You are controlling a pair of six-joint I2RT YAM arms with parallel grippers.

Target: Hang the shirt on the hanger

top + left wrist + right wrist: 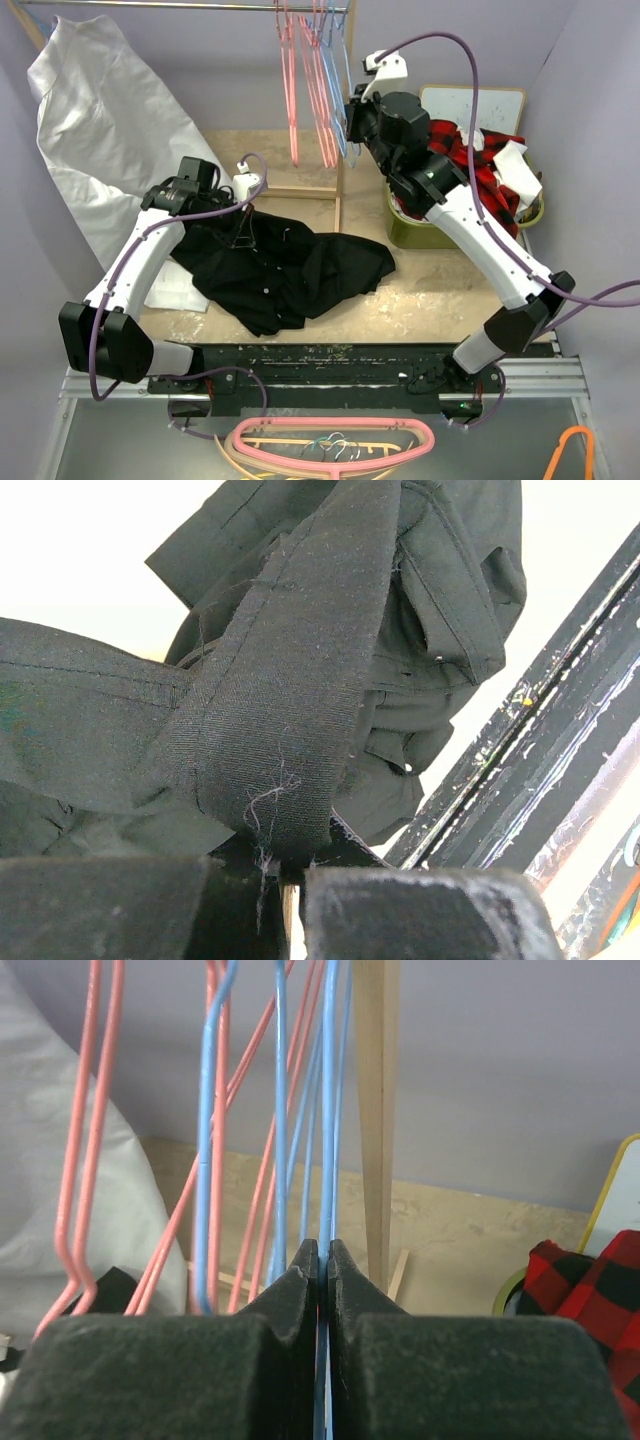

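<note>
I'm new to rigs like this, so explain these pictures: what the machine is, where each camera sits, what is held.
Two robot arms are bolted to a table. One picture looks down from above and behind them; the others come from a camera on each wrist. The left arm has its jaws shut on the black shirt, crumpled on the table. The right arm reaches up, jaws shut on the blue hanger among pink hangers. A white cloth and plaid shirt sit at the sides.

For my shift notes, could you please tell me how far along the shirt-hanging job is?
Done: both grasps. In hand: the left claw pinches a fold of the shirt; the right claw is shut on the hanger among pink hangers. Left: the shirt lies heaped on the table, not yet on the hanger.
</note>
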